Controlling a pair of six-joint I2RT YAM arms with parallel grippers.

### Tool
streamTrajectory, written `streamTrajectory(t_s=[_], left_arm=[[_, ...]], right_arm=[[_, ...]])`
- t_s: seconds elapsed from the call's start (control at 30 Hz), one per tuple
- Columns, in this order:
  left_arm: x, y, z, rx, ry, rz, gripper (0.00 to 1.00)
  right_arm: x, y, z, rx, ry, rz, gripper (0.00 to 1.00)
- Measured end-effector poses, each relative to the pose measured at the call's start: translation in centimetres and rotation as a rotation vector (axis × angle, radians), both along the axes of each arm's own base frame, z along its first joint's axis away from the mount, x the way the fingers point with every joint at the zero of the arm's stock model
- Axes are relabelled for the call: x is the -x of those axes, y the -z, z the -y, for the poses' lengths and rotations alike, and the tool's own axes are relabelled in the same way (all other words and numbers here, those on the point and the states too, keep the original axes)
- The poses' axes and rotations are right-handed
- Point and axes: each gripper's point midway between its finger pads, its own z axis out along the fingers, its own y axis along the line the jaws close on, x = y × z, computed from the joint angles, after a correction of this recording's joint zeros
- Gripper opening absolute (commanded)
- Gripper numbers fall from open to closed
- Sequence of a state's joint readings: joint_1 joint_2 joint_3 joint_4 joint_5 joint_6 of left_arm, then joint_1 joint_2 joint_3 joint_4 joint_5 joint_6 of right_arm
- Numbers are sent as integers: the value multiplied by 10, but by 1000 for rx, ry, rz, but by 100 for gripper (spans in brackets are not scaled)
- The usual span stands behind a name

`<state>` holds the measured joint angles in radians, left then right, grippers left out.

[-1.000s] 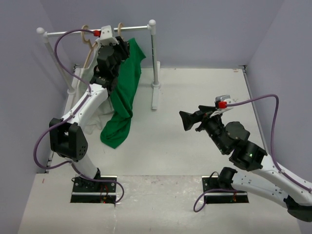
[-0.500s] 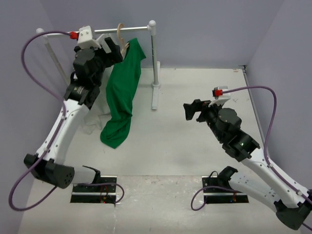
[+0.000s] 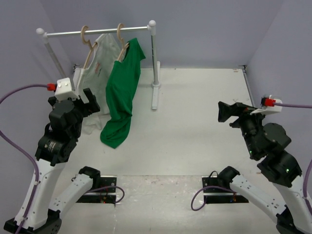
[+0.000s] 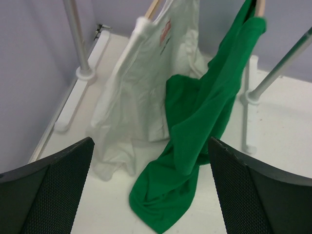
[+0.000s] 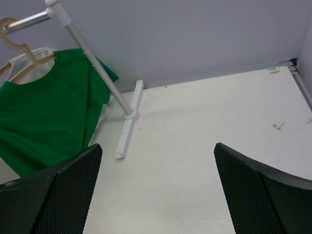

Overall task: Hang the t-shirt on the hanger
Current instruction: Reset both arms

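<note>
The green t-shirt [image 3: 122, 83] hangs from the wooden hanger [image 3: 120, 31] on the rail, on both shoulders. Its lower end lies bunched on the table. The left wrist view shows the t-shirt [image 4: 204, 112] draped down from the hanger's tip [image 4: 260, 6]. My left gripper [image 3: 89, 101] is open and holds nothing, low and to the left of the cloth, facing it [image 4: 150, 141]. Far to the right, my right gripper [image 3: 225, 111] is open with nothing in it, aimed at the bare table [image 5: 157, 146]. From there I see the t-shirt [image 5: 44, 102] and the hanger's hook [image 5: 19, 45].
A white t-shirt [image 3: 100, 58] with a small red mark hangs on a second wooden hanger [image 3: 87, 36] just left of the green one, its hem on the table. The white rack's right post [image 3: 155, 58] and its foot [image 3: 155, 100] stand beside the green cloth. Walls close three sides.
My left gripper opened and left the rail, dropping back and down to the left. The hanger with the green t-shirt stays on the rail. My right arm drew back to the right.
</note>
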<state>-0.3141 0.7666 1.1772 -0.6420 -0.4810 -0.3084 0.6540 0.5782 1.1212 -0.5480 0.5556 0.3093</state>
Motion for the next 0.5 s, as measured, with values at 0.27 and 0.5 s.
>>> streamTrajectory(t_s=[0.27,0.5], left_arm=[[56,24,-23,10,-23,92,100],[60,22,-21,25,-2,129,100]], right_arm=[[22,42,24,44,30,-32,99],[24,72,26,84,35,-90,99]])
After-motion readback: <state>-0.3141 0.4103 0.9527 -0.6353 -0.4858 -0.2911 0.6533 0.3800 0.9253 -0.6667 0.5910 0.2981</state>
